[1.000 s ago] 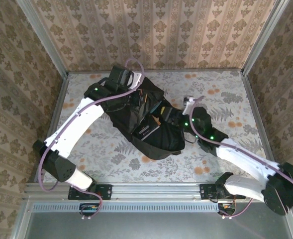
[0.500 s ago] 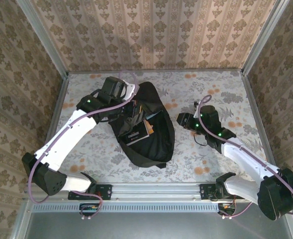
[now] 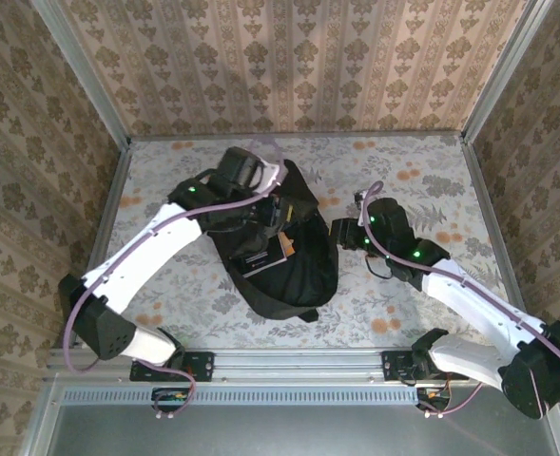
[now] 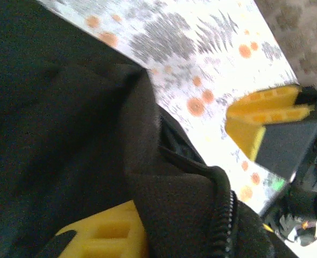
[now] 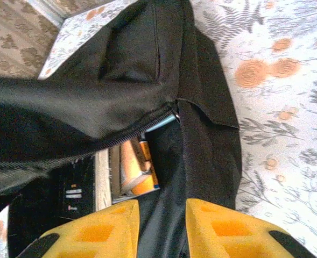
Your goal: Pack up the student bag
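While both my claws sit at its mouth, student bag (image 3: 303, 275): mid-table, lying between my arms.
Left claw (image 4: 185, 171): fingers apart, astride the bag's far rim.
Right claw (image 5: 161, 215): narrow, pinching the bag's right edge.
Inside: book (image 3: 260, 258) showing.

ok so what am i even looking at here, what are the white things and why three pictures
These are two white robot arms, the left arm and the right arm, bolted at the near edge of a flower-patterned table. The wide picture comes from a camera above and behind them. The other two come from a camera on each wrist, so the yellow fingers there are that arm's own pincer. On the table lies a black student bag, unzipped, with books showing inside. The right pincer is closed on a strip of the bag's fabric beside the opening. The left pincer is open, with a fold of the zipper edge between its fingers.
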